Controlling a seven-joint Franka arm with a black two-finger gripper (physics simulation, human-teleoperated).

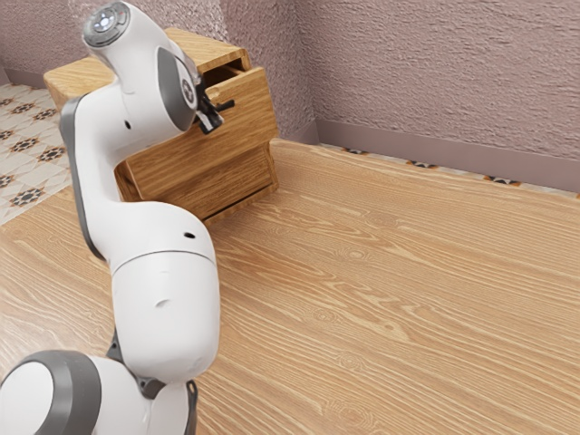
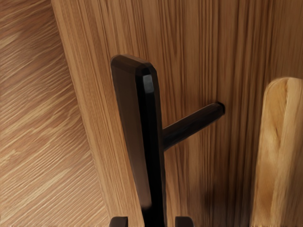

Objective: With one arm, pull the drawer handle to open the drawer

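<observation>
Franka arm (image 1: 163, 299): the white links rise from a base well apart from the drawer handle (image 1: 224, 105), bend sharply at the elbow, then lean over toward the handle. Gripper (image 1: 214, 112): level with the handle, jaws spread. The black fingertips (image 2: 118, 221) stand one on each side of the handle, with a gap on both sides.

The white arm (image 1: 127, 82) covered part of the gripper (image 1: 216, 111), but its black fingers could be seen at the handle (image 2: 147, 156). Toward the gripper, the handle's end ran off the wrist view's edge. Behind the arm, part of the cabinet (image 1: 208, 172) and drawer (image 1: 245, 100) lay hidden.
</observation>
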